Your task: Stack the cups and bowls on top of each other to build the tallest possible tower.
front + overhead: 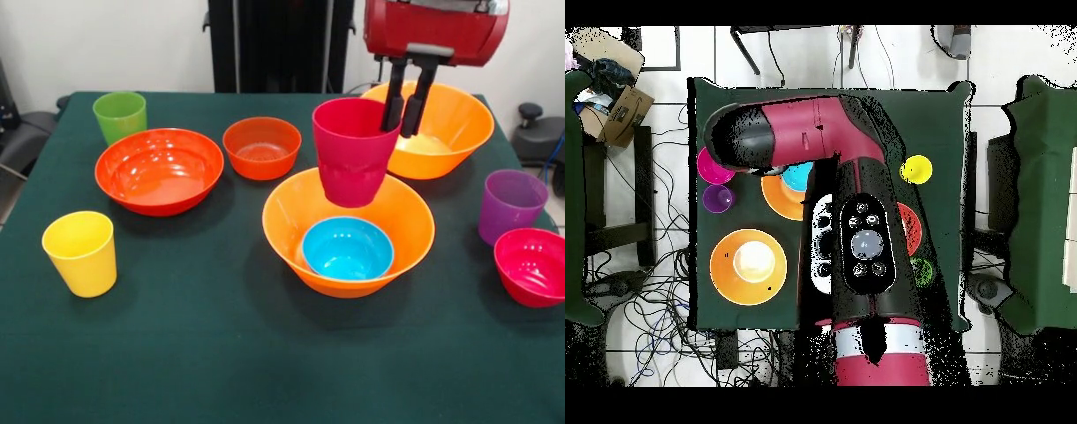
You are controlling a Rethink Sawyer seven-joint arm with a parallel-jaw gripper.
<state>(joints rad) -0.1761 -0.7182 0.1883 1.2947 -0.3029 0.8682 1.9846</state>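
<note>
My gripper point(403, 117) is shut on the right rim of the crimson-pink cup point(351, 150) and holds it upright in the air. The cup hangs just above a large orange bowl point(291, 238) with the small blue bowl point(347, 247) inside it. The second large orange bowl point(450, 132) stands behind the gripper. The wide red-orange bowl point(159, 170), small red-orange bowl point(261, 147), green cup point(120, 117) and yellow cup point(81, 252) stand to the left. The purple cup point(511, 205) and magenta bowl point(532, 265) stand at the right. In the overhead view the arm point(855, 220) hides the gripper.
Everything stands on a dark green table point(221, 353), with open cloth along its front edge. The magenta bowl sits close to the table's right edge. The robot's black pedestal point(274, 44) stands behind the table.
</note>
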